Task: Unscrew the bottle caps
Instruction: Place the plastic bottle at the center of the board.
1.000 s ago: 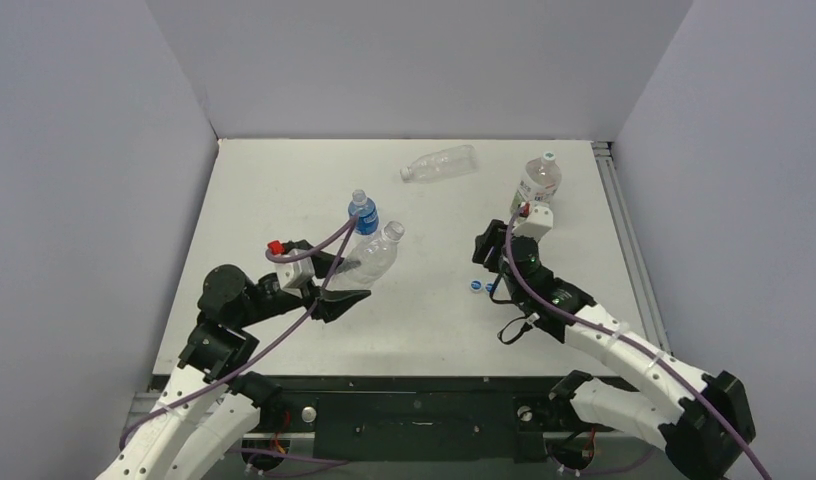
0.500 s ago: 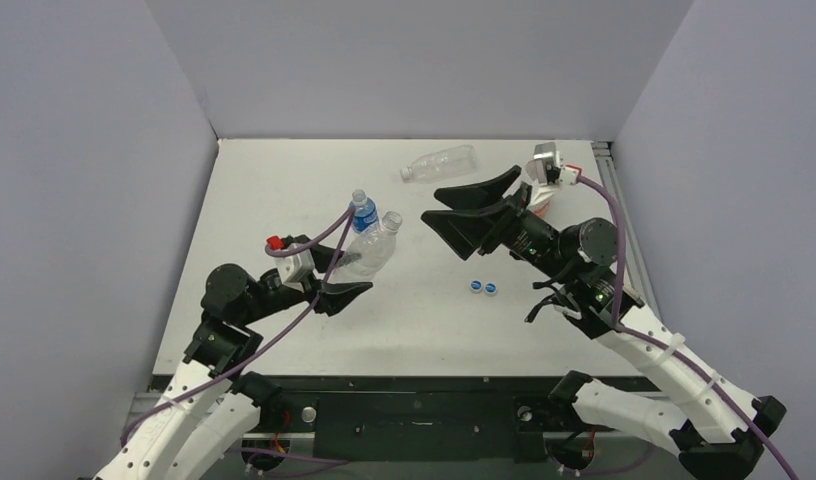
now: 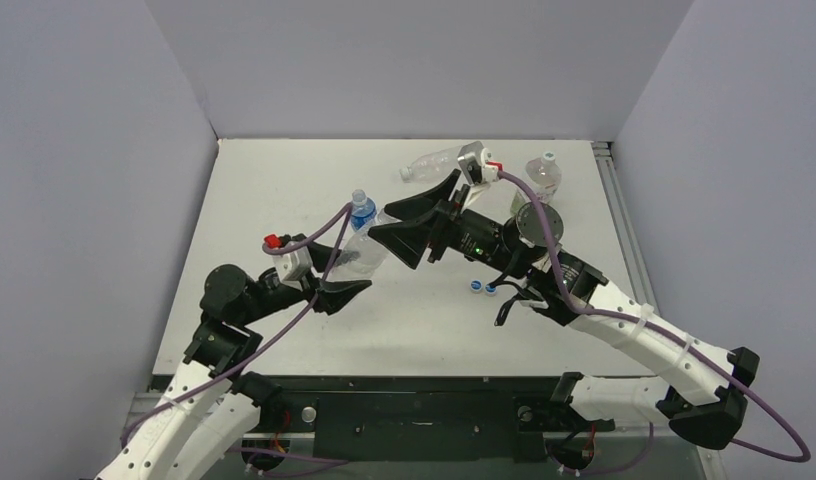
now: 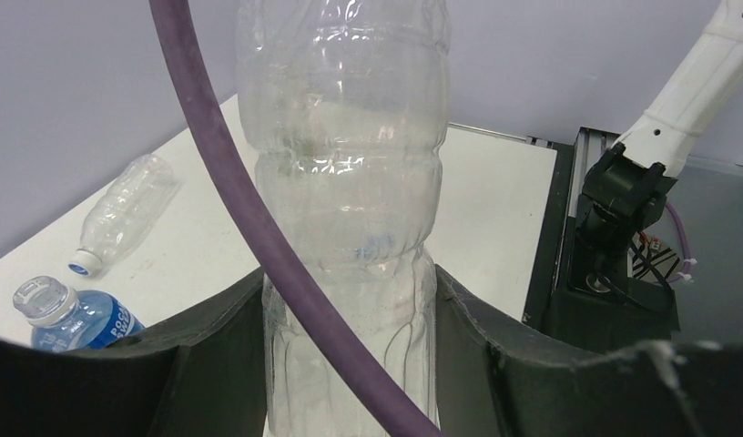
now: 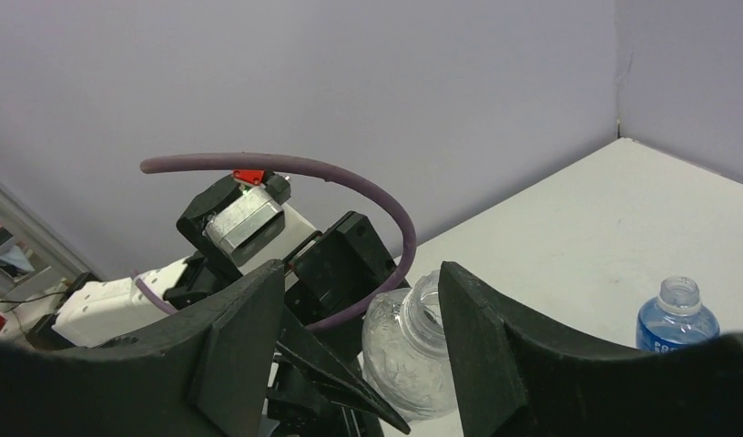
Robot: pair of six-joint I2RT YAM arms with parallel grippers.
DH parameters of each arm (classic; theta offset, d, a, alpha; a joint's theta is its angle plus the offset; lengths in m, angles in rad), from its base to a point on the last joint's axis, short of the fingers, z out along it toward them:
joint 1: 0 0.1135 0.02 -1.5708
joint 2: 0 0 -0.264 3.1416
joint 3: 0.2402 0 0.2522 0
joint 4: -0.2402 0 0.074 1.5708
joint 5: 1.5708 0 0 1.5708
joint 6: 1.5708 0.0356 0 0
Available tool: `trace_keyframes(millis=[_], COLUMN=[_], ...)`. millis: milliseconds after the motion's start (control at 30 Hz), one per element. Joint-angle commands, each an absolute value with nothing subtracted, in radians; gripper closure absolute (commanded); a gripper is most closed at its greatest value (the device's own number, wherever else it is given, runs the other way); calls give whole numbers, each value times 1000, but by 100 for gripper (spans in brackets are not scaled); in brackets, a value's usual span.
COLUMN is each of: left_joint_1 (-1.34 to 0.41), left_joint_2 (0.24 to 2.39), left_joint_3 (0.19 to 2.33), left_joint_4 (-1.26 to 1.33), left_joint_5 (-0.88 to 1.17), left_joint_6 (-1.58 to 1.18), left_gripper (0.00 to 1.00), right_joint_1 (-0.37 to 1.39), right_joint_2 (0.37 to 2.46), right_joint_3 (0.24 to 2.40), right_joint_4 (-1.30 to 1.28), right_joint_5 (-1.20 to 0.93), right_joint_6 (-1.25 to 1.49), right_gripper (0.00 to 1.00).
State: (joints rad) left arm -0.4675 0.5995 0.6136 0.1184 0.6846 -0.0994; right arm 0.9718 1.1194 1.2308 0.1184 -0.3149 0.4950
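My left gripper (image 3: 346, 276) (image 4: 348, 273) is shut on the body of a plain clear bottle (image 3: 358, 252) (image 4: 345, 182), holding it tilted above the table. Its neck (image 5: 423, 296) is open, with no cap on it. My right gripper (image 3: 386, 224) (image 5: 359, 273) is open, its fingers on either side of that neck without touching it. Two blue bottle caps (image 3: 483, 288) lie loose on the table under the right arm. A blue-labelled bottle (image 3: 362, 209) (image 5: 677, 319) stands uncapped just behind the held one.
Another plain bottle (image 3: 440, 161) (image 4: 122, 211) lies on its side at the back, its blue cap (image 4: 79, 267) on. A wider bottle (image 3: 544, 176) with a white cap (image 3: 550, 157) stands at the back right. Grey walls enclose the table (image 3: 284, 180).
My right arm rose from beside the loose caps and swung left across the table to the held bottle's neck, jaws open. The left gripper kept its hold, tilting the bottle slightly more upright.
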Motion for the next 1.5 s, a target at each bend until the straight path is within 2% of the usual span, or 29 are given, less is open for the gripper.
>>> trace_keyframes(millis=[0,200,433,567,900,967,1000,1067,1100,1133,1200,1233,1300,1467], left_joint_1=[-468,-467,-468,-468,-468,-468,-468,-468,-469,-468,-467,-467,-467,-466], left_joint_2=[580,560,558,560,575,579,583,592,595,600,606,609,613,605], left_joint_3=[635,636,640,642,647,651,652,663,667,674,683,684,689,695], left_joint_4=[167,151,152,144,129,129,128,117,112,97,73,59,35,-16], left_joint_5=[645,645,647,652,652,649,647,635,626,621,593,584,558,507], left_joint_6=[-100,-100,-104,-99,-81,-80,-80,-83,-84,-84,-89,-91,-96,-91], left_gripper=[100,100,100,100,100,100,100,86,76,72,50,24,0,3], right_joint_1=[996,998,1012,1027,1038,1038,1038,1030,1018,1010,983,962,925,859], right_joint_2=[1144,1117,1138,1152,1198,1203,1202,1200,1198,1196,1195,1193,1188,1219], right_joint_3=[1286,1272,1265,1264,1279,1277,1276,1272,1269,1271,1276,1277,1271,1275], right_joint_4=[27,-60,-45,-14,36,33,31,18,7,-25,-71,-84,-112,-169], right_joint_5=[-195,-10,-17,-46,-97,-97,-88,-67,-61,-50,-39,-35,-28,-27], right_joint_6=[424,361,386,409,450,451,452,444,434,428,393,386,367,314], right_gripper=[42,42,43,49,77,94,98,100,100,100,100,100,100,100])
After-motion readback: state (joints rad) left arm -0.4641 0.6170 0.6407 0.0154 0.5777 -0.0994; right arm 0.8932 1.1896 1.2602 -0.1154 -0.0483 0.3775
